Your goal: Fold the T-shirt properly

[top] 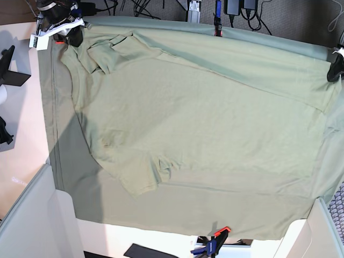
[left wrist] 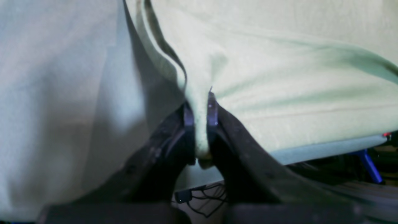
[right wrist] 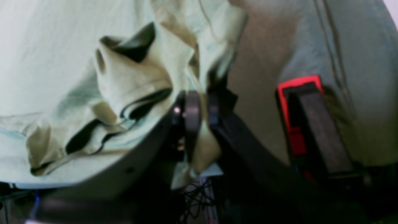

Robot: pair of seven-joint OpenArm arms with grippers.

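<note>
- Now spread wide across the green cloth sheet [top: 70, 177]: the T-shirt [top: 193, 123], sage green, reaching from the far left corner to the far right edge in the base view.
- Pinched at both far corners and drawn out between the two arms.
- Left gripper [left wrist: 200, 107]: closed tight on a fold of T-shirt fabric, cloth squeezed between the two dark fingers [left wrist: 212, 109] and hanging a little below them; seen at the right edge in the base view [top: 334, 67].
- Right gripper [right wrist: 200, 109]: likewise clamped shut on a bunched bit of the shirt, crumpled folds lying just beside it; at the far left corner in the base view [top: 67, 32].
- Just beside the right gripper: an orange clamp [right wrist: 300, 115] on the sheet.
- Near the front edge: another orange clamp [top: 219, 236].
- Small wrinkled patch low on the shirt, near its folded-over sleeve.
</note>
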